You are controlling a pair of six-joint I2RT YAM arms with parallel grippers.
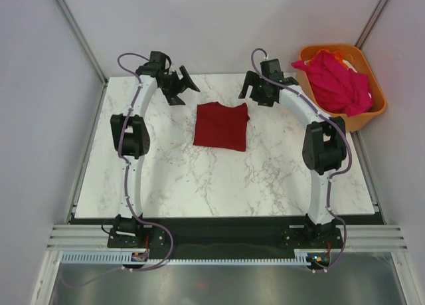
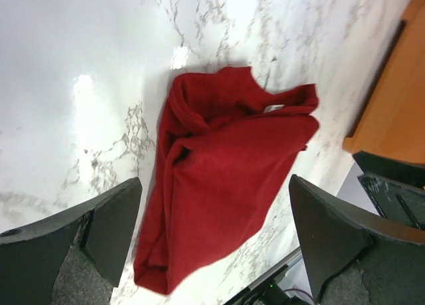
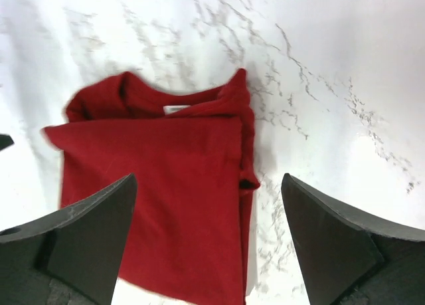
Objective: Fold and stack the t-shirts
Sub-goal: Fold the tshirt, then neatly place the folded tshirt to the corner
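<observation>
Folded t-shirt (image 1: 221, 125): dark crimson red, small white neck label (image 3: 175, 109). Second t-shirt (image 1: 337, 81): bright magenta pink. Plastic tub (image 1: 369, 112): orange. Table (image 1: 199, 185): white marble with grey veining. Arms (image 1: 133, 152): white links, black joints. Gripper fingers (image 2: 99, 232): dark grey.

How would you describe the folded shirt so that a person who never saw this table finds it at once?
Look at the white marble table, at its far middle, between the two open grippers. There lies the dark red t-shirt, folded into a flat rectangle. Unlike the pink shirt, heaped in the orange tub at the right, it is darker, folded, and shows a small white neck label.
</observation>
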